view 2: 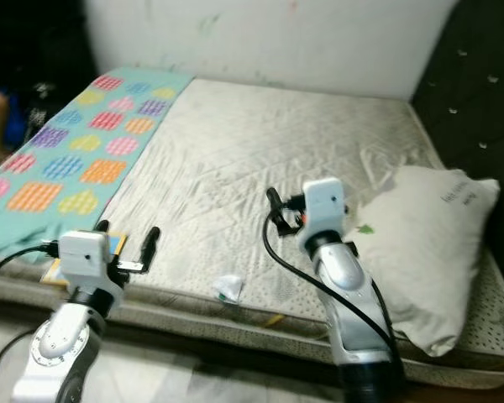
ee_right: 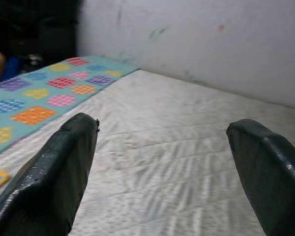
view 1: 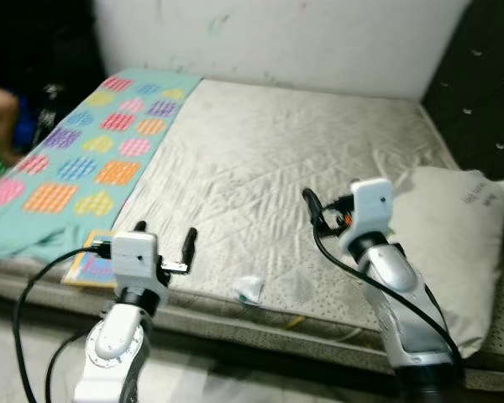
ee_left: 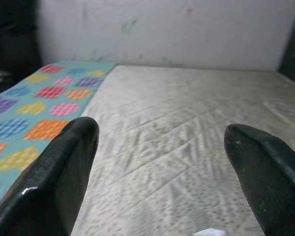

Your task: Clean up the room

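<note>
A small crumpled white wrapper (view 1: 249, 290) lies on the pale quilted mattress (view 1: 260, 159) near its front edge. My left gripper (view 1: 165, 235) is open over the front left of the bed, to the left of the wrapper, with nothing between its fingers (ee_left: 54, 177). A corner of the wrapper (ee_left: 209, 232) shows in the left wrist view. My right gripper (view 1: 329, 210) hovers open and empty over the middle right of the mattress, beside the pillow (view 1: 454, 243). A flat colourful book (view 1: 88, 267) rests at the front left edge, by the left gripper.
A teal blanket (view 1: 84, 159) with coloured squares covers the bed's left side. The white wall (view 1: 277, 38) runs behind the bed and a dark padded headboard (view 1: 479, 92) stands at the right. A person's arm (view 1: 0, 117) shows at the far left. A small yellow patch is part of the pattern on the mattress's front edge.
</note>
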You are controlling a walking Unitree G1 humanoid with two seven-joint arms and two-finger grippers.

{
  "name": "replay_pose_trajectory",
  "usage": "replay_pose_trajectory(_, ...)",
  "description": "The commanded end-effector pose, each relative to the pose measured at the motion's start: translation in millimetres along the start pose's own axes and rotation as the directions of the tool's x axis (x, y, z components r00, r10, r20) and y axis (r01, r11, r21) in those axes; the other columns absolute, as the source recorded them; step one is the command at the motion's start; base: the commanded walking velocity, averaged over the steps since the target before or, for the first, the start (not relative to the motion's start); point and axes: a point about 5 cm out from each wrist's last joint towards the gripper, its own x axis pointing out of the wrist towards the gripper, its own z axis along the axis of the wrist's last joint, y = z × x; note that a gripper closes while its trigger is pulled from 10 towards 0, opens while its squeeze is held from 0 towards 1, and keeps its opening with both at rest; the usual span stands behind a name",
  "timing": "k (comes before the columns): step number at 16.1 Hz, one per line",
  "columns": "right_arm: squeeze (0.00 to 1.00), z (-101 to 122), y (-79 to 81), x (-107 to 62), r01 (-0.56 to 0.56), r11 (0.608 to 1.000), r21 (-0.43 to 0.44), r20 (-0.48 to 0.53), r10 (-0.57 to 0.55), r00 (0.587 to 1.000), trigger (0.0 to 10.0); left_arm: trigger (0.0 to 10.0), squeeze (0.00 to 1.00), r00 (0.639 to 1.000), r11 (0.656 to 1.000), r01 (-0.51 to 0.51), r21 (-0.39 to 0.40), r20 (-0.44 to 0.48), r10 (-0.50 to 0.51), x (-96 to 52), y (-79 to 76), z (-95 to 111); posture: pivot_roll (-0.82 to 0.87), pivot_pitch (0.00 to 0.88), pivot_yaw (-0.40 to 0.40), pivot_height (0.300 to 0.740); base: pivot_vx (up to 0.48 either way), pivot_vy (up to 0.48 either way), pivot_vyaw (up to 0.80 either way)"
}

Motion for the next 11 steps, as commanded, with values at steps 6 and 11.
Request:
replay_pose_trajectory(6,0.0,0.8,-4.6,2.1,0.048,0.997,-0.059,0.009,-0.048,0.999,10.0,10.0,0.0,0.998,0.998,0.056,-0.008,0.034,-0.056,1.6,-4.0,4.7,0.04,0.005,-0.084,0.74,0.0,0.0,0.0)
replay_pose_trajectory(11,0.0,2.7,5.9,-0.2,-0.041,0.994,-0.103,0.045,0.046,0.998,10.0,10.0,0.0,0.998,0.998,0.058,-0.012,0.036,-0.058,1.6,-4.0,4.8,0.04,0.011,-0.084,0.74,0.0,0.0,0.0)
